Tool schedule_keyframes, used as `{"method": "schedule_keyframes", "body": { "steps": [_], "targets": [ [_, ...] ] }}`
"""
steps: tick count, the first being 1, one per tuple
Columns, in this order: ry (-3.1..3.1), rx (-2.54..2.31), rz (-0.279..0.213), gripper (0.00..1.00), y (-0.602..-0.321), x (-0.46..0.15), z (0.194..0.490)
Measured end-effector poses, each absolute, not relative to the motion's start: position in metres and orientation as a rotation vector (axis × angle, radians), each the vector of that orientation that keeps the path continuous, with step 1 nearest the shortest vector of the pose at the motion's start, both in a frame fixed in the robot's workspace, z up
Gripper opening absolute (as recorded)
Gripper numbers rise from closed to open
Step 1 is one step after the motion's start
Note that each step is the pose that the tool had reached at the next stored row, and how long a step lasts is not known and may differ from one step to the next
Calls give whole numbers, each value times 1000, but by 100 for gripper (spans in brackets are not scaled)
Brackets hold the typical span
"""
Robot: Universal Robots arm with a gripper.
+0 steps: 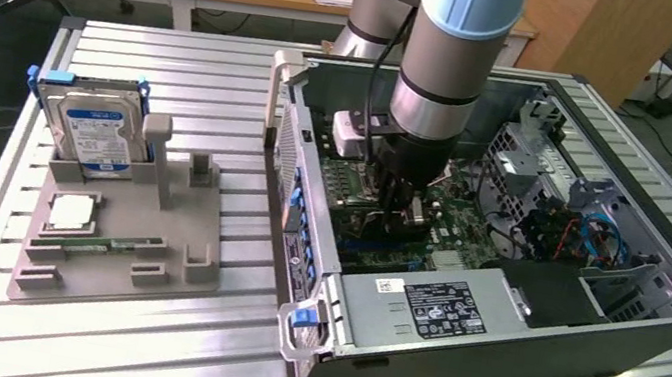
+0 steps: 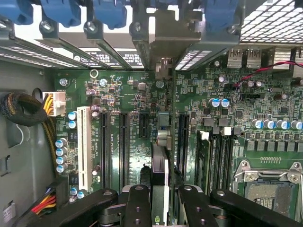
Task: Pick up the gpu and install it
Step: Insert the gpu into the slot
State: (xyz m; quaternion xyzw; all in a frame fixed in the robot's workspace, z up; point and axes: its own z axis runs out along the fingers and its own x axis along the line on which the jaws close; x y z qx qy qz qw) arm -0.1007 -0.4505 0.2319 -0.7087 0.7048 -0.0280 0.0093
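Observation:
My gripper [image 1: 400, 214] is lowered inside the open computer case [image 1: 638, 328], just above the green motherboard [image 2: 236, 118]. In the wrist view the gpu [image 2: 160, 156] appears edge-on as a thin upright card between my two black fingers [image 2: 138, 203]. The gripper [image 2: 163, 194] is shut on it. The card runs along the board between the long black expansion slots [image 2: 124, 146], and its silver end bracket [image 2: 163, 45] reaches the rear slot openings of the case. Whether its lower edge sits in a slot is hidden.
Outside the case, at the exterior view's left, a grey holder tray [image 1: 176, 259] carries a blue-labelled hard drive [image 1: 95, 132], a processor chip [image 1: 73, 213] and a memory stick [image 1: 112, 242]. Inside the case are a power supply [image 1: 438, 311], cable bundles [image 2: 23, 109] and the processor socket [image 2: 270, 189].

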Motion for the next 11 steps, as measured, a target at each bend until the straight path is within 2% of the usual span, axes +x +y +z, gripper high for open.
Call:
{"method": "schedule_keyframes", "body": {
  "steps": [11],
  "targets": [
    [2201, -2213, -87, 27, -450, -101, 230]
  ]
}}
